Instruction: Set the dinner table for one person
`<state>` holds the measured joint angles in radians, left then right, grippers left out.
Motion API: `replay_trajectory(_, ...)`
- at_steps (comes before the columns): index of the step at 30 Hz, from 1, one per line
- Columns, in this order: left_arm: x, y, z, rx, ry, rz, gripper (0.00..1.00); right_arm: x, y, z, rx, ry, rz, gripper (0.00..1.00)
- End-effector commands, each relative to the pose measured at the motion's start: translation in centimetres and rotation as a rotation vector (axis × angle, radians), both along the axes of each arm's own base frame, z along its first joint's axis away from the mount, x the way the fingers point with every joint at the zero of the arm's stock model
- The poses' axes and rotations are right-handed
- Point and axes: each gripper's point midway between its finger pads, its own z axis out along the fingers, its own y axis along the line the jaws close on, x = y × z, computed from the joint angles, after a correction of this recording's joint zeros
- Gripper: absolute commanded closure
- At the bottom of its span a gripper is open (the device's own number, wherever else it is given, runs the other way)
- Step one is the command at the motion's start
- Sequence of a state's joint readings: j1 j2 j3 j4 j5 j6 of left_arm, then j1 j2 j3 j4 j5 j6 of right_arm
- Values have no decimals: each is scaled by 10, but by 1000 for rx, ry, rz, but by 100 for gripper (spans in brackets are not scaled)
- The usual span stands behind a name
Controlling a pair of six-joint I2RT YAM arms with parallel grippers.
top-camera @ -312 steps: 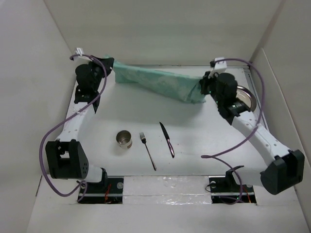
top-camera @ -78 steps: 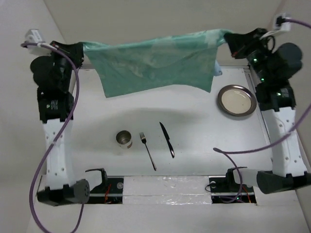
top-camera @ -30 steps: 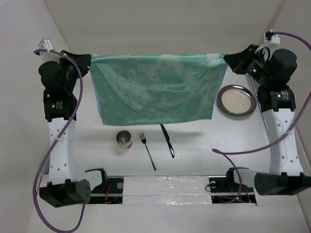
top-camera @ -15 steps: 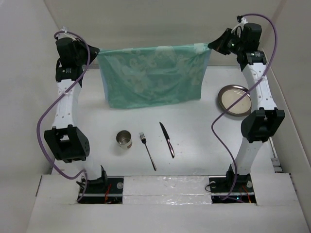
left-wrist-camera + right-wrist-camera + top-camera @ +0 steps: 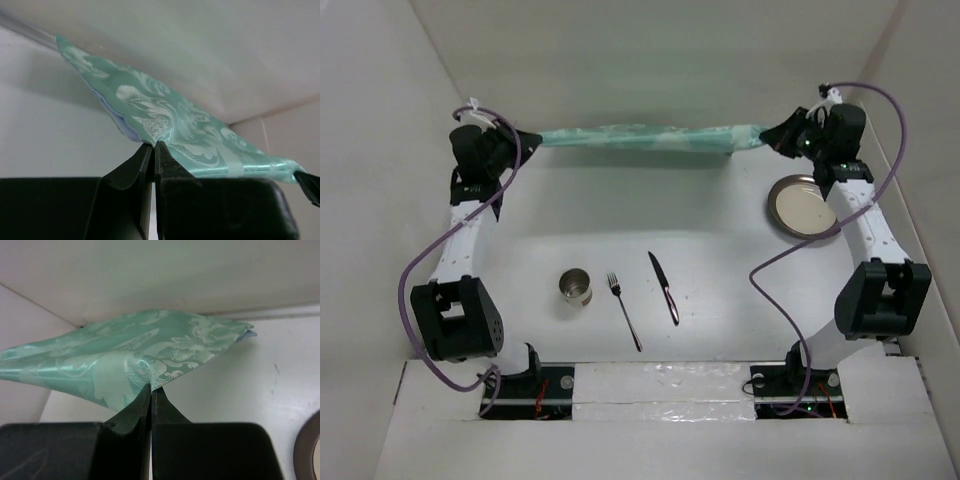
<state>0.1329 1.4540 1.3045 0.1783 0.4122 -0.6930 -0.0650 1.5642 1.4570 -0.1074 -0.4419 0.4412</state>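
**A:** What are the grippers doing?

**B:** The left gripper [image 5: 152, 145] is pinched tight on one corner of the green cloth mat [image 5: 650, 138]. The right gripper [image 5: 151, 387] is clamped on the opposite corner. The mat runs taut between them, nearly edge-on to the overhead camera, over the far end of the dinner table [image 5: 720, 255].

**A:** Is it touching the table?

**B:** It's hard to say from above. The wrist views suggest it hangs clear, but I wouldn't swear to it.

**A:** How should they lay it down well?

**B:** I'd lower both arms together with even tension, so the cloth neither sags nor twists. It should land flat on the bare stretch short of the cup [image 5: 576, 287], fork [image 5: 624, 310] and knife [image 5: 664, 287], and left of the plate [image 5: 807, 206]. The grippers should let go only once it lies flat.
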Motion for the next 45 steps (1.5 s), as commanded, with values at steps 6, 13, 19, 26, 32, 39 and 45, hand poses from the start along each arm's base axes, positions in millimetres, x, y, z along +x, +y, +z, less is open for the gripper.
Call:
replay_trajectory(6,-1,2,-157,-5,141,-25,100,0,-11,-141,57,121,-48,99)
replay_trajectory(13,-25,0,-228,-46,268,12,100,-33,0,-207,63,252,-40,99)
replay_trajectory(19,-49,-4,-232,-64,276,54,100,-72,5,-229,31,324,-77,95)
replay_trajectory(26,-76,-4,-244,-104,307,106,100,-94,-10,-255,17,426,-148,84)
replay_trajectory(32,-100,1,-247,-159,317,180,100,-107,-27,-232,-4,370,-218,58)
replay_trajectory(39,-104,3,-232,-185,291,208,47,-111,-9,-196,-1,276,-170,65)
replay_trajectory(45,-112,14,-169,-185,121,264,47,-90,35,-219,-7,326,-70,100)
